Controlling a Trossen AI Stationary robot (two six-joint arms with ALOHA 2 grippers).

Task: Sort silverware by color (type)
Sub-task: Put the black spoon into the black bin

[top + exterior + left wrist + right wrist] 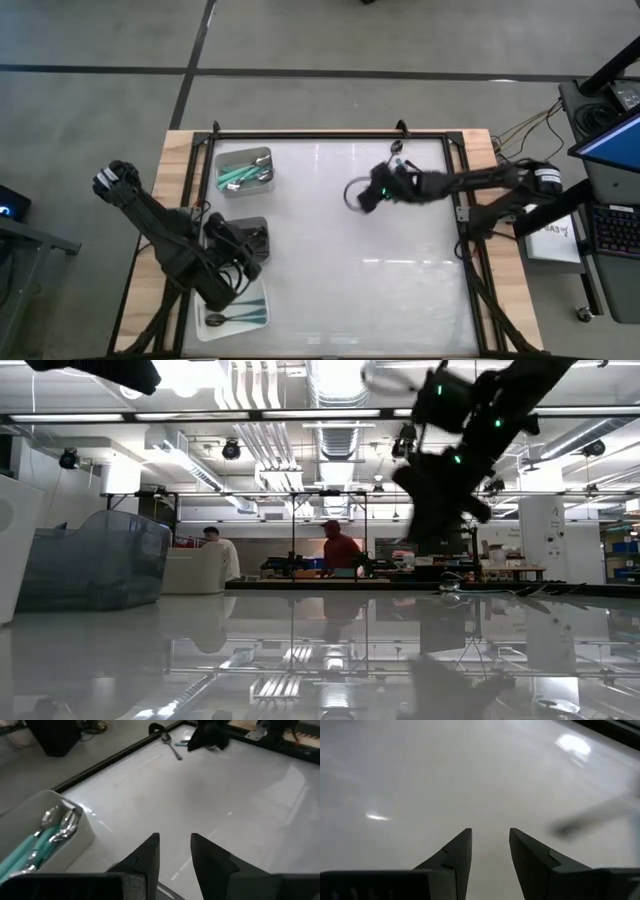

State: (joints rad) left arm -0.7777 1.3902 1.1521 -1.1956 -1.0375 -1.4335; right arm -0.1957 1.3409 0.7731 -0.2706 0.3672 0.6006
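Teal-handled spoons (238, 176) (47, 834) lie in a pale tray (262, 157) at the table's far left. More spoons (228, 319) lie in another tray (262, 303) at the near left. A loose silver spoon (174, 749) (397, 150) lies on the table by the far edge, with a teal bit beside it. My left gripper (250, 262) (175, 847) hovers open between the two trays, over a dark grey tray (256, 232). My right gripper (356, 195) (490, 840) is open above bare table near the middle, short of the loose spoon.
A black frame (330, 134) rims the white table top. A blurred dark streak (590, 817) crosses the right wrist view. In the low view a translucent bin (95, 560) stands at the left, and two people (340, 547) are in the room behind.
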